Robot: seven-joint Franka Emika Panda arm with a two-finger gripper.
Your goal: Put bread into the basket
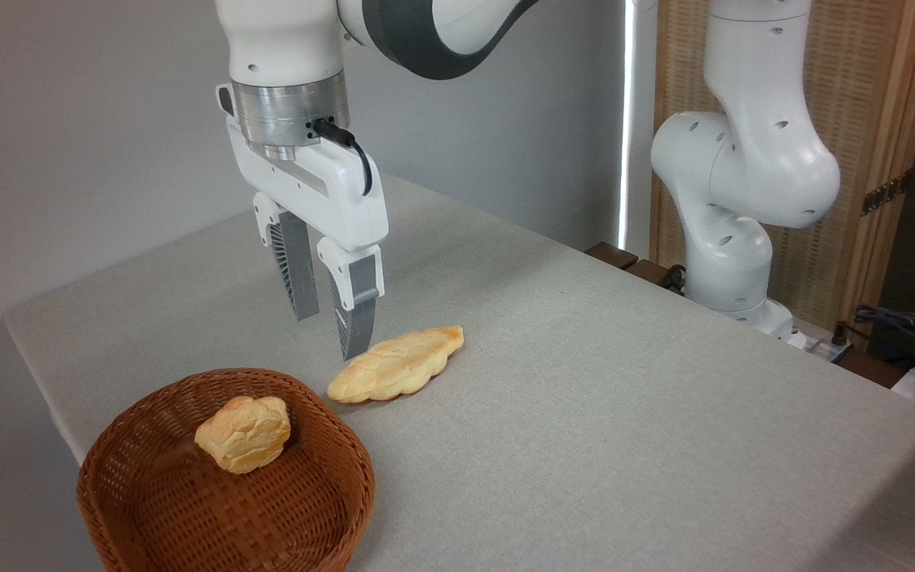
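One loaf is what we are reporting as outstanding: the bread (395, 363), long, flat and golden with browned tapered ends, is lying flat on the grey table (624, 413), just beyond the basket (346, 485) and apart from its rim. We are finding nothing gripping it and nothing lifting it.

We are noting that the basket is sitting at the near left corner of the table, and that a small chunky bread piece (243, 433) is already resting inside it, toward the back wall. We are not counting that piece as the task's loaf.

We are observing the gripper (329, 334) hanging above the table, pointing down, with its fingertips appearing near the left end of the bread in the picture. Its jaws are standing wide open and are holding nothing. Whether the right fingertip is touching the loaf we cannot tell.

We are judging the task as barely begun: the approach is under way, while the grasp, the lift, the carry to the basket and the release are all remaining.
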